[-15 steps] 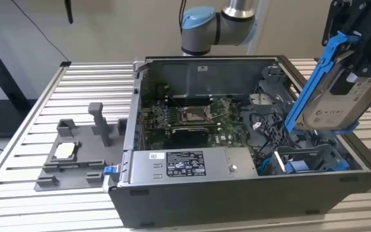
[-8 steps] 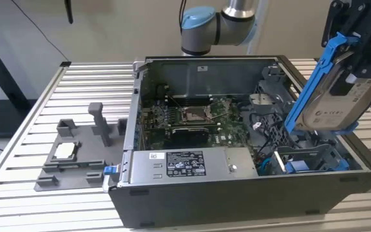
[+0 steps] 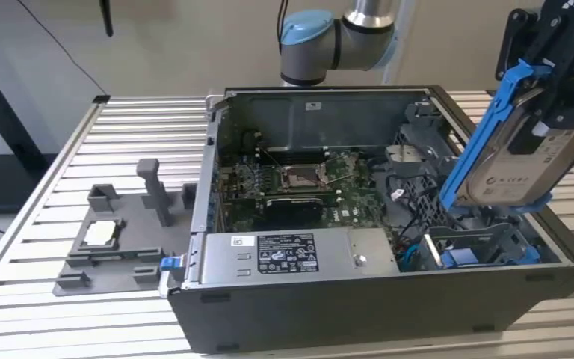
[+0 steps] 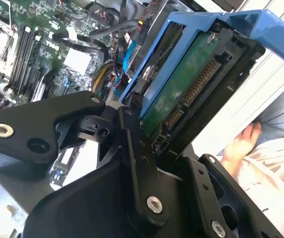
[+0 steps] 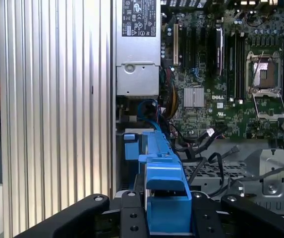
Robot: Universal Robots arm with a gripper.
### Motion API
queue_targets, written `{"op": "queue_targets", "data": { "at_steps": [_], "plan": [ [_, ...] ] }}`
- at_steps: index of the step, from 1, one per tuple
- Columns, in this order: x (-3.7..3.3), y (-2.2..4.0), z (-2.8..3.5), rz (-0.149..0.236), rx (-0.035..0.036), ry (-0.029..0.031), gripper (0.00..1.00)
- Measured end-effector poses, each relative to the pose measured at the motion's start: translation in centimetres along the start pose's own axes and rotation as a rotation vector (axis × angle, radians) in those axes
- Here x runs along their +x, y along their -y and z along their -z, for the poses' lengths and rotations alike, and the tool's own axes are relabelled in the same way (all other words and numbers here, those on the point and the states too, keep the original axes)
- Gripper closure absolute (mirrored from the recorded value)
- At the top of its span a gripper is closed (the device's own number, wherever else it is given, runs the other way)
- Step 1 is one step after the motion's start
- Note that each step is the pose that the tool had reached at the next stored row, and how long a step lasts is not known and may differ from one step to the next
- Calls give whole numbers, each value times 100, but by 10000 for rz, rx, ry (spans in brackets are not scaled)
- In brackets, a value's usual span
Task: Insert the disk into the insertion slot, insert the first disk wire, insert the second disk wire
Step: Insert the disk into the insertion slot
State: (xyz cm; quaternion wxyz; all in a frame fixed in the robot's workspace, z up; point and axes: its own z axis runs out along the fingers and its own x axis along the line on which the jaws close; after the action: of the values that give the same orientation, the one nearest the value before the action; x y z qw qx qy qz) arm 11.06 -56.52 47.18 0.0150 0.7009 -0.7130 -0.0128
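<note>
In the exterior view my gripper (image 3: 556,105) hangs at the exterior view's right, shut on the disk (image 3: 514,161), a silver-grey drive in a blue carrier. The disk is tilted and sits above the right end of the open computer case (image 3: 367,307). Below it lies the insertion slot (image 3: 478,250), a grey bay with blue clips. The second wrist view shows the disk's green underside (image 4: 181,84) between my fingers (image 4: 132,144). The blue carrier (image 5: 164,193) shows in the first wrist view. Blue and black cables (image 5: 151,111) lie by the bay; which are the disk wires I cannot tell.
A grey stand with upright posts (image 3: 117,239) sits on the slatted metal table (image 3: 57,172) at the exterior view's left. Inside the case are the motherboard (image 3: 297,179) and the power supply (image 3: 287,256). A person's hand (image 4: 241,144) is beside the table.
</note>
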Motion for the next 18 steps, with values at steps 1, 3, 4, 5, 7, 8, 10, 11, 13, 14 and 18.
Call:
{"op": "queue_targets", "data": {
  "at_steps": [1, 3, 4, 5, 7, 8, 10, 11, 13, 14, 18],
  "plan": [
    [1, 3, -10, 4, 0, 1, 67],
    [3, 10, -28, 10, 0, 0, 67],
    [4, 12, -39, 14, 0, 1, 67],
    [6, 15, -49, 18, 0, 0, 67],
    [8, 21, -67, 26, 0, -1, 67],
    [10, 24, -78, 29, 0, 1, 67],
    [15, 30, -97, 38, 0, 0, 67],
    [18, 34, -108, 42, 0, -1, 67],
    [22, 39, -127, 48, 0, -1, 67],
    [24, 41, -136, 50, 1, -2, 67],
    [31, 50, -175, 56, 0, -1, 67]
  ]
}}
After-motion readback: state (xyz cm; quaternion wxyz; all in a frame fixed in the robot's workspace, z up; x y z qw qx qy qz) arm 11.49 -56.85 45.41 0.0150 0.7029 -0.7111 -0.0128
